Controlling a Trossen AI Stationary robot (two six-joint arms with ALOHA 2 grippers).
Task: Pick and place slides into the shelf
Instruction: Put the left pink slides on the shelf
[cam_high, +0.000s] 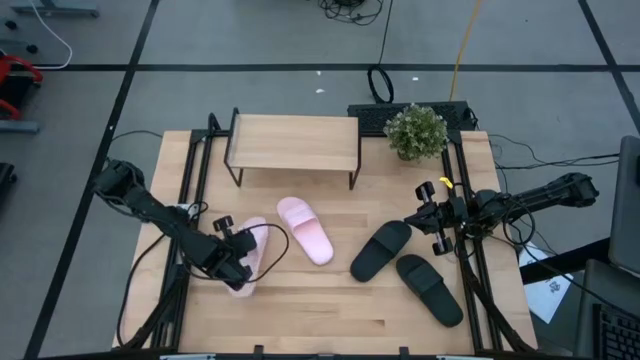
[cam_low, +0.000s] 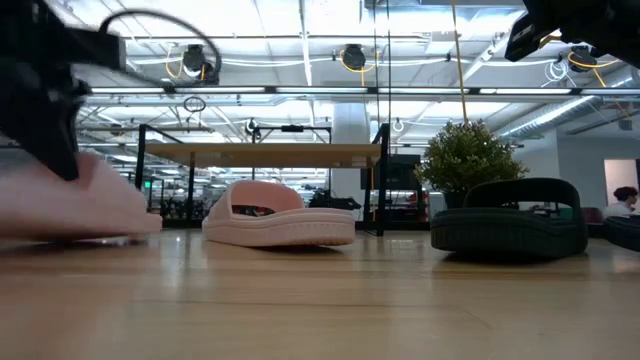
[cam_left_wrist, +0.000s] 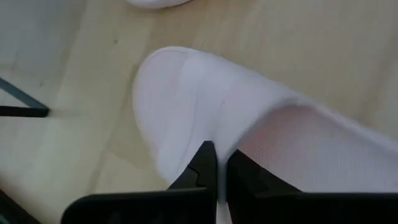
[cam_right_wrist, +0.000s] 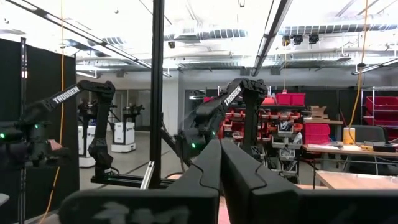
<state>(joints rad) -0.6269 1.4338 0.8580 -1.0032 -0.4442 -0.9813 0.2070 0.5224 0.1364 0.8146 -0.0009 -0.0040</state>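
Left wrist view: left gripper (cam_left_wrist: 216, 167) jaws clamp pink slide (cam_left_wrist: 249, 124).

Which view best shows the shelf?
The high view: the shelf shows whole from above, its top board bare, behind the pink slides. The low view shows it edge-on, its board a thin line on black legs. The left wrist view shows only part of a leg, the right wrist view none of it.

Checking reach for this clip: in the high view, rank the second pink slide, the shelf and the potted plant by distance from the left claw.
1. Second pink slide, just right of the left claw.
2. Shelf, at the table's far edge.
3. Potted plant, far right corner.
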